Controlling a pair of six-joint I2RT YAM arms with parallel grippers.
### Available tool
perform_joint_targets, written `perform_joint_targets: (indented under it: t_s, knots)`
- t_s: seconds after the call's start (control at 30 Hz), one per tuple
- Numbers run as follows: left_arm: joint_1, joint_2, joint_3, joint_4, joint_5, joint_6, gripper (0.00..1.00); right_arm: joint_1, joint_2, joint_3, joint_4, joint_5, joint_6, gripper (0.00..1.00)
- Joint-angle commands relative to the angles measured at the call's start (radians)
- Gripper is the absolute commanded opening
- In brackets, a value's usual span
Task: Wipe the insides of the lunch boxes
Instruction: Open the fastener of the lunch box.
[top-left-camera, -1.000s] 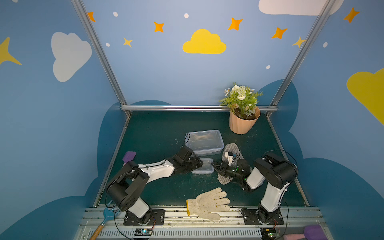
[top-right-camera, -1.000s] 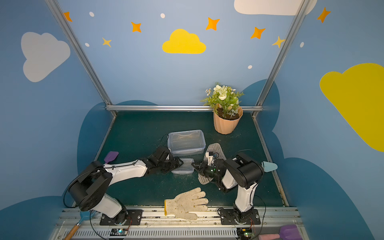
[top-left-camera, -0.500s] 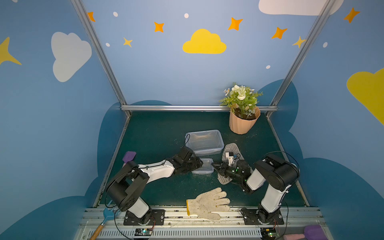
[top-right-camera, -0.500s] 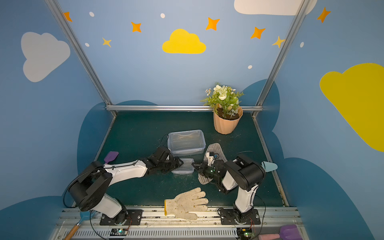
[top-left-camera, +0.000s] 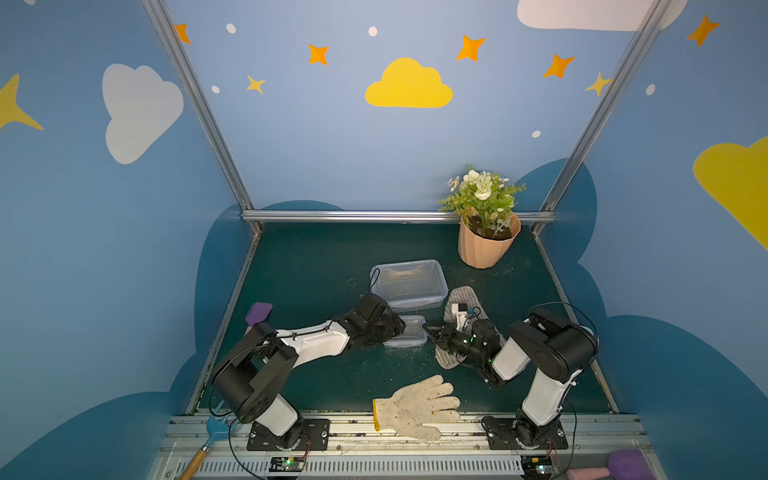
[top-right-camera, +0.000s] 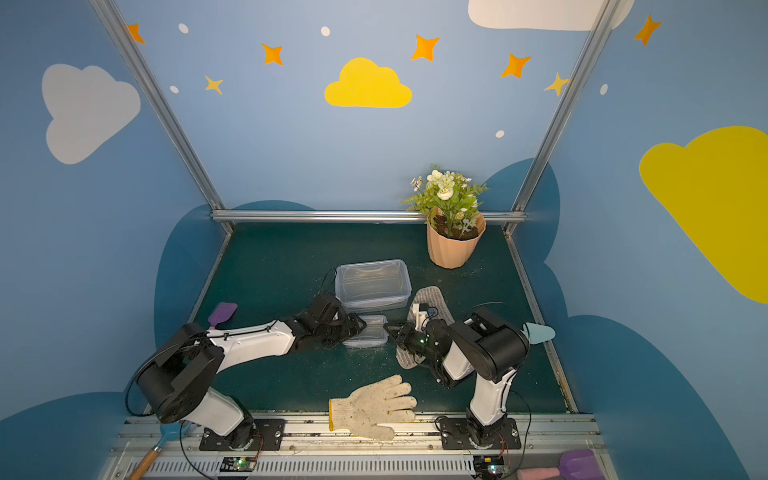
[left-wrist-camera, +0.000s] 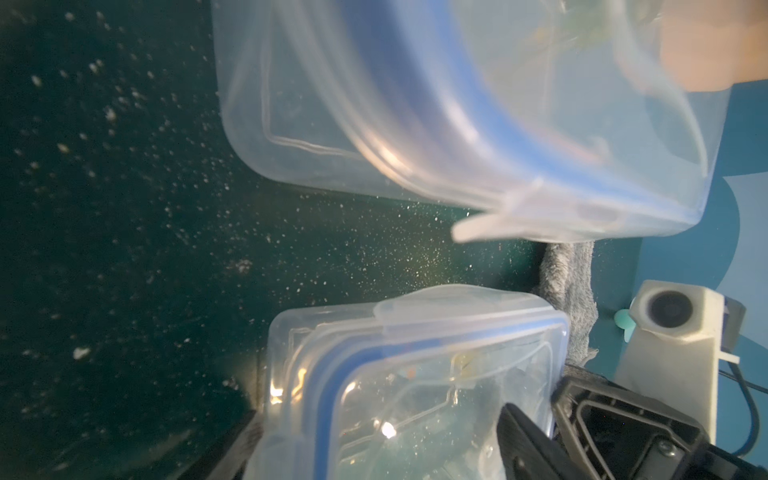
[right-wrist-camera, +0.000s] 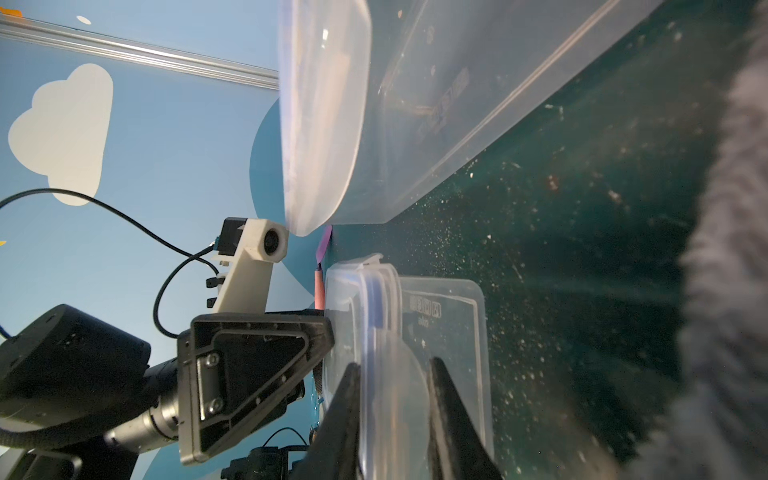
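1. The small lunch box (top-left-camera: 409, 332) was seen at mid-table on the green table (top-left-camera: 311, 270). Its long axis ran left to right, directly between the two grippers.
2. Its right end carried a clip flap (right-wrist-camera: 395, 399) and was faced by the right gripper (top-left-camera: 430, 330). That gripper was the nearer one to the clip, and the box lay just to its left.
3. In the right wrist view, the right gripper's fingers (right-wrist-camera: 446, 415) were shown narrowly parted, one on each side of the flap. Whether the pinch had been completed could not be told.
4. The left gripper (top-left-camera: 392, 328) was spread wide around the box's left end and was judged to be gripping it as a brace.
5. The box was shown as shallow clear plastic with rounded corners, its blue-rimmed lid still on. The inside was therefore judged not yet reachable for wiping.
6. The large lunch box (top-left-camera: 409, 284), also clear and lidded, was seen just beyond it on the far side. A grey cloth (top-left-camera: 463, 297) lay to the right, partly under the right arm.
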Motion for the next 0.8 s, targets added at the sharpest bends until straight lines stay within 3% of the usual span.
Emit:
perform_joint_targets:
  t_s: [0.0,0.5,0.77]
  knots:
    - [-0.014,0.024,-0.033,-0.120,-0.021,0.010,0.86,0.030,-0.001,0.018,0.013,0.018,-0.006,0.00]
    - [-0.033,0.055,0.002,-0.155,-0.026,0.026,0.84,0.107,0.049,0.011,-0.016,0.158,0.014,0.00]
    - [-0.034,0.063,0.008,-0.165,-0.026,0.026,0.84,0.150,-0.135,0.053,-0.350,0.227,-0.065,0.00]
